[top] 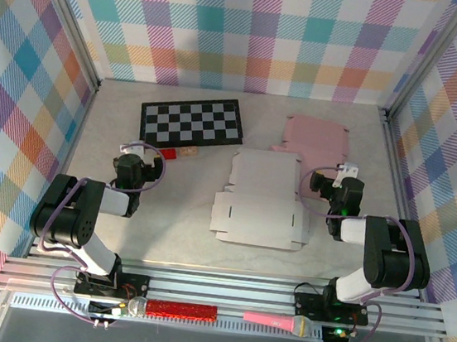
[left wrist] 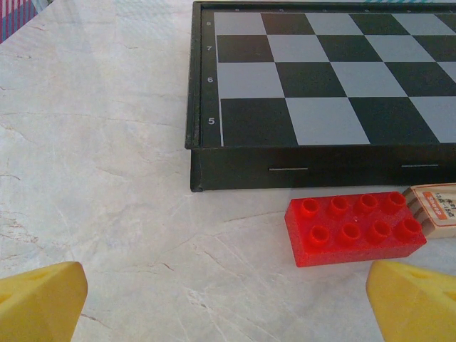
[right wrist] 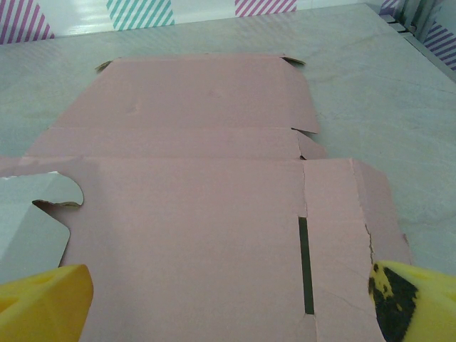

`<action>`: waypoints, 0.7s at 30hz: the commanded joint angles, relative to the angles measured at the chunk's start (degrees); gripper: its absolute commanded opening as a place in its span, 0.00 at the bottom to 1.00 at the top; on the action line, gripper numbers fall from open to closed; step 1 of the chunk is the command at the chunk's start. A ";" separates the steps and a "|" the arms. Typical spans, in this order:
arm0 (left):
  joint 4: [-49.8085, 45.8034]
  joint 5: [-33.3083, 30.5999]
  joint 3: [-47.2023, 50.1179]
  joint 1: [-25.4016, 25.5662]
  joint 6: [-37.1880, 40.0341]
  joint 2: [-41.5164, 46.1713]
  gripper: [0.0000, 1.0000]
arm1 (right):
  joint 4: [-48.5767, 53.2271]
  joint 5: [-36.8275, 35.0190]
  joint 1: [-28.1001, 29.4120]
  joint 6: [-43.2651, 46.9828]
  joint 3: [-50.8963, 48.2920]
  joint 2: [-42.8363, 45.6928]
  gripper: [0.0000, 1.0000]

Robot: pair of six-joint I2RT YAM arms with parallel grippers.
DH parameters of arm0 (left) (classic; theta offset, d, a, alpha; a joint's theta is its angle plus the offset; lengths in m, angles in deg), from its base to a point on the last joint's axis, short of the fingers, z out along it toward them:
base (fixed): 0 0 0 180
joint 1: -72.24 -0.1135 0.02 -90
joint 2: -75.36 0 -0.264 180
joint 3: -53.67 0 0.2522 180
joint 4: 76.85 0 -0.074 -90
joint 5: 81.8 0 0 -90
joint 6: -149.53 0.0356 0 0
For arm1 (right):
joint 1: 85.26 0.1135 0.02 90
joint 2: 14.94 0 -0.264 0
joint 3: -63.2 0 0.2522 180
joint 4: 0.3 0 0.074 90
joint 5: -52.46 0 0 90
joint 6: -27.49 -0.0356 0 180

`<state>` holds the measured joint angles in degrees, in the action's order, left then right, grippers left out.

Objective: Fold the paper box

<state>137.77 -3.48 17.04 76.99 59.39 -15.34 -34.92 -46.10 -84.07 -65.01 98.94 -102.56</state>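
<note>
My left tool (left wrist: 228, 310) hangs spread by the red brick (left wrist: 353, 228) (chessboard (left wrist: 320, 78) just beyond). My right tool (right wrist: 228, 306), also spread, hovers over the flat pink paper box (right wrist: 192, 214), beside the white paper box (top: 262, 200) lying mid-tabletop (top: 171, 231).

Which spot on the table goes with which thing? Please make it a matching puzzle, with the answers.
Things
1. chessboard
2. red brick
3. white cardboard sheet
4. pink cardboard sheet

Places
A. lying flat in the middle of the table
B. lying flat at the far right of the table
C. at the far left of the table
D. just in front of the chessboard's near edge

Pairs: 1-C, 2-D, 3-A, 4-B
</note>
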 commanded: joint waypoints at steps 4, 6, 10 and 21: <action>1.83 -0.92 -0.07 0.18 0.52 0.52 1.00 | -1.28 -0.59 0.39 -0.52 0.35 -0.10 0.99; 1.81 -0.94 -0.13 0.17 0.57 0.46 1.00 | -1.28 -0.59 0.40 -0.55 0.34 -0.10 0.99; 1.76 -0.91 -0.15 0.17 0.55 0.43 1.00 | -1.54 -0.58 0.40 -0.57 0.11 -0.02 0.99; -7.62 -6.73 0.43 5.80 5.08 16.50 1.00 | 2.79 -7.99 12.64 11.52 -3.67 16.31 0.99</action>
<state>132.70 -6.28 17.61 81.26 62.21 -4.06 -33.87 -49.49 -74.54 -58.65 95.25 -91.52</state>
